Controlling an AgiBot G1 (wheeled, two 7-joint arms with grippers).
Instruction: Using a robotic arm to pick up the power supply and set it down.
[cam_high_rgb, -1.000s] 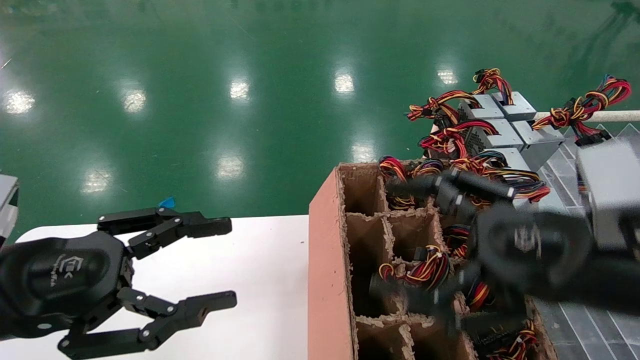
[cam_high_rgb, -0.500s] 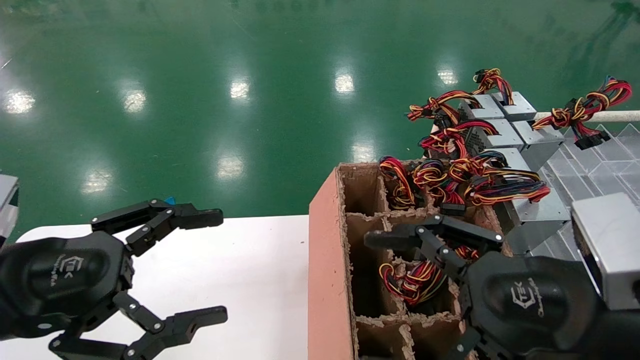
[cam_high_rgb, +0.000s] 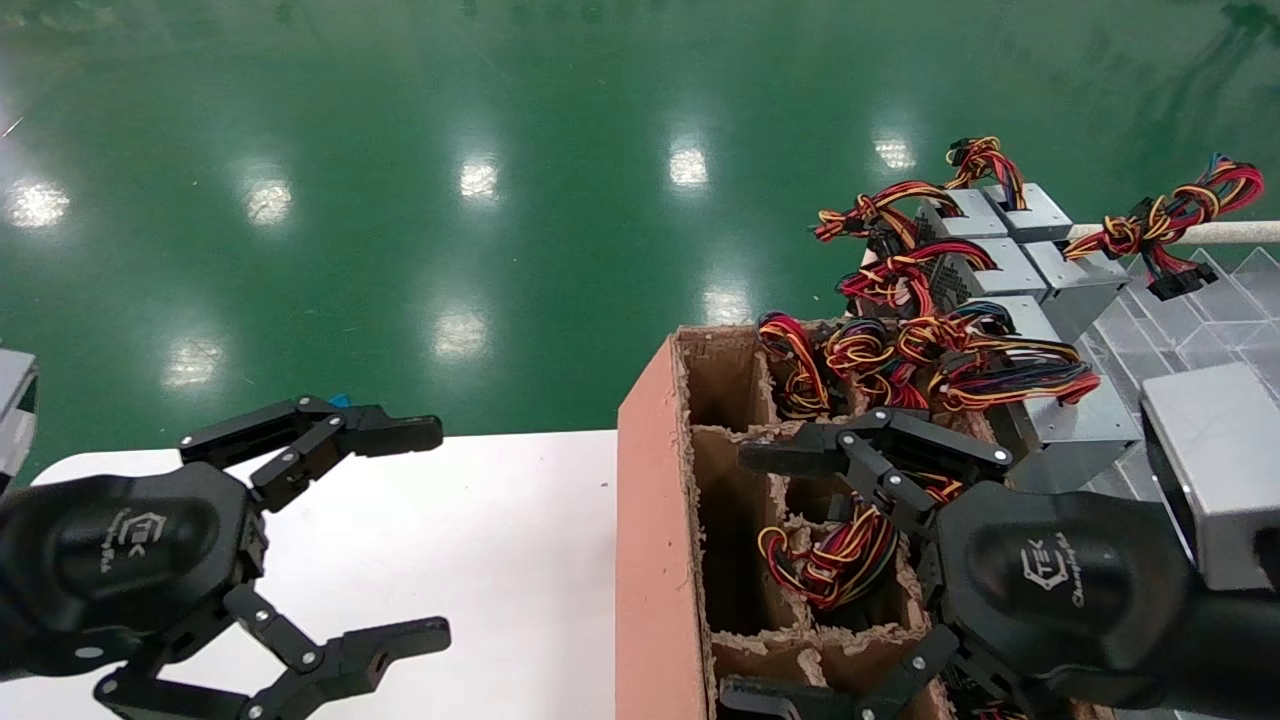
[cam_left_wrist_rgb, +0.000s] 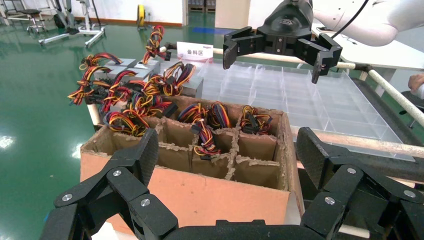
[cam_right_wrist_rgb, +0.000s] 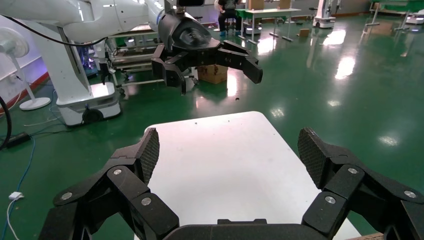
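**Right claw spread over the divided carton**

The right claw (cam_high_rgb: 770, 575) hangs above the cardboard carton (cam_high_rgb: 655, 520) with its black fingers (cam_high_rgb: 870, 450) spread wide and nothing between them. One finger reaches across a middle cell and the other lies over the carton's near edge. Between them, down in a cell, sits a looped bundle of red, yellow and black wires (cam_high_rgb: 835, 555); the power supply body it belongs to is hidden inside the cell. Behind the claw are its rounded black hand with the white logo and the grey wrist block (cam_high_rgb: 1215, 470).

More wire bundles fill the far cells, and a cluster of grey power supplies (cam_high_rgb: 1010, 265) with coloured leads lies just beyond the carton. A clear plastic divider tray (cam_left_wrist_rgb: 320, 95) sits on the carton's far side in the left wrist view.

The left claw (cam_high_rgb: 430, 530) hovers over the white worktop (cam_high_rgb: 500, 540) beside the carton, likewise spread and empty. Around everything is a glossy green floor (cam_high_rgb: 400, 150).
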